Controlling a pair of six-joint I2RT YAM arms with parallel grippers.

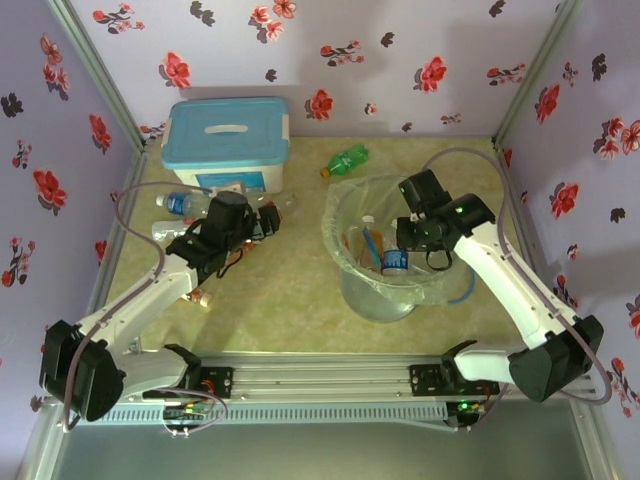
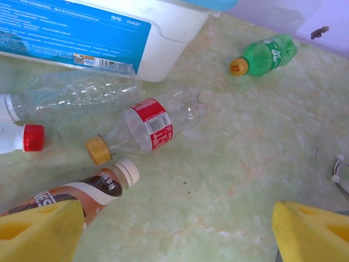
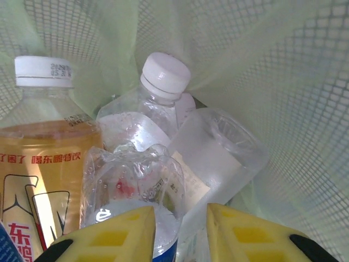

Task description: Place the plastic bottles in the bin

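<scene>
The jaws of the left gripper (image 2: 180,234) stand spread wide above the bench (image 2: 245,164), with nothing between the yellow foam pads (image 2: 38,234). The jaws of the right gripper (image 3: 180,221) are drawn close together inside the bin (image 1: 331,236), leaving a narrow gap with nothing plainly pinched. The bottles outside the bin lie on the left arm's side, so that arm is judged the nearer for the next pick. The red-labelled bottle (image 2: 147,125) lies ahead and left of the open jaws. Its long axis runs diagonally, yellow cap toward the gripper and base away, so a grasp would call for the jaws to be set across that axis. The brown-labelled bottle (image 2: 82,194) lies closer, just beside the left pad, white cap pointing inward. A crushed clear bottle (image 2: 76,93) rests against the white box (image 2: 163,27). The green bottle (image 2: 267,54) lies well apart, near the rear wall. All are thin, smooth, ribbed plastic cylinders, likely to roll or dent. In the bin, an orange-drink bottle (image 3: 43,142) and several crumpled clear bottles (image 3: 133,185) stand packed against the thin liner.
</scene>
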